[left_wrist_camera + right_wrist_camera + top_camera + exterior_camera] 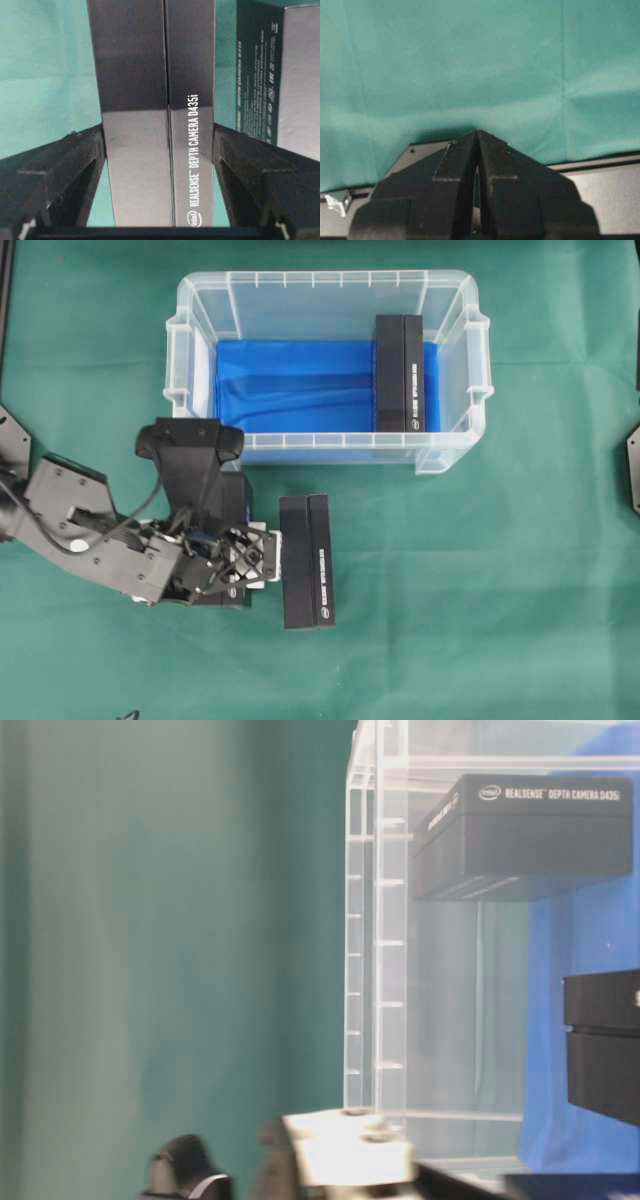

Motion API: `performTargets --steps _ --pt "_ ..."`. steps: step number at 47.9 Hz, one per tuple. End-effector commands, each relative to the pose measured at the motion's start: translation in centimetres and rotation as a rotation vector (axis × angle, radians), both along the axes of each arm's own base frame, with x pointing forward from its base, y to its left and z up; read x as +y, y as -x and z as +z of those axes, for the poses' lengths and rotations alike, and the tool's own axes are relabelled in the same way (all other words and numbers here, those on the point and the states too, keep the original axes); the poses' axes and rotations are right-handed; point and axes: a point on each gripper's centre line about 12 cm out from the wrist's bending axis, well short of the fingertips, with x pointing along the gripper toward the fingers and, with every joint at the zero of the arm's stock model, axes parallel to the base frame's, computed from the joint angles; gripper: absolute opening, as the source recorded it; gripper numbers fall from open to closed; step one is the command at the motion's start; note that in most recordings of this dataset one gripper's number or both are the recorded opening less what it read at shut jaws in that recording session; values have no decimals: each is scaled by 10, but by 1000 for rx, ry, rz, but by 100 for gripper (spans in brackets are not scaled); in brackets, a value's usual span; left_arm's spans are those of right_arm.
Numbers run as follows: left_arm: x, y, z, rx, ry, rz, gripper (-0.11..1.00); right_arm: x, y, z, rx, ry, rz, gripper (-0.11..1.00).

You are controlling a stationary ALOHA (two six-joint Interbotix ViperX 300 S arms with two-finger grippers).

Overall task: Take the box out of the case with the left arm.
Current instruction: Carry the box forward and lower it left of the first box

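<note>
The case (pixel 200 300) is a clear bin with a blue lining, at the top middle of the overhead view. A black box (pixel 400 375) lies inside it against the right wall, and it also shows at table level (pixel 530 835). A second black box (pixel 307 560) is outside the case, over the green cloth in front of it. My left gripper (pixel 272 560) is shut on this box. In the left wrist view the box (pixel 135 75) fills the gap and both fingers (pixel 75 155) press its sides. My right gripper (pixel 479 137) is shut, with nothing in it.
Green cloth (pixel 520 620) covers the table around the case. The left arm (pixel 90 525) takes up the lower left. A part of the table's frame (pixel 632 470) shows at the right edge. Another dark printed box face (pixel 260 75) stands at the right of the left wrist view.
</note>
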Motion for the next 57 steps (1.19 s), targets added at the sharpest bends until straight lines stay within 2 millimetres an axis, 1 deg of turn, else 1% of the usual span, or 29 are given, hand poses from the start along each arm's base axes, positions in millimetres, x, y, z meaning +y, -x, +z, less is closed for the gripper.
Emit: performTargets --steps 1,4,11,21,36,47,48,51,52,54,57 --pt "-2 -3 2 -37 9 -11 64 0 -2 3 -11 1 -4 2" --pt "-3 -5 -4 -35 10 -12 64 0 -1 3 -13 1 -4 2" --pt "-5 -9 -5 -42 16 -15 64 0 -2 3 -11 0 -6 2" --pt "-5 -4 -7 -30 22 -10 64 0 -1 3 -13 0 -6 2" --pt "-5 -4 -7 -30 25 -12 64 0 -2 3 -11 -3 -5 2" --pt "-9 -2 -8 -35 30 -26 65 0 -2 3 -11 -3 -5 2" --pt "-10 -2 -7 -36 30 -27 68 0 -2 3 -11 -3 -5 2" --pt "-11 -1 -7 -38 31 -30 83 0 -1 3 -13 -3 -5 2" --pt "-11 -1 -7 -36 30 -30 86 0 -2 3 -11 -3 -5 2" --pt "-11 -1 -6 -39 31 -32 90 0 -2 3 -11 -3 -5 2" --pt "-11 0 -7 -36 30 -30 91 0 -2 3 -11 -3 -5 2"
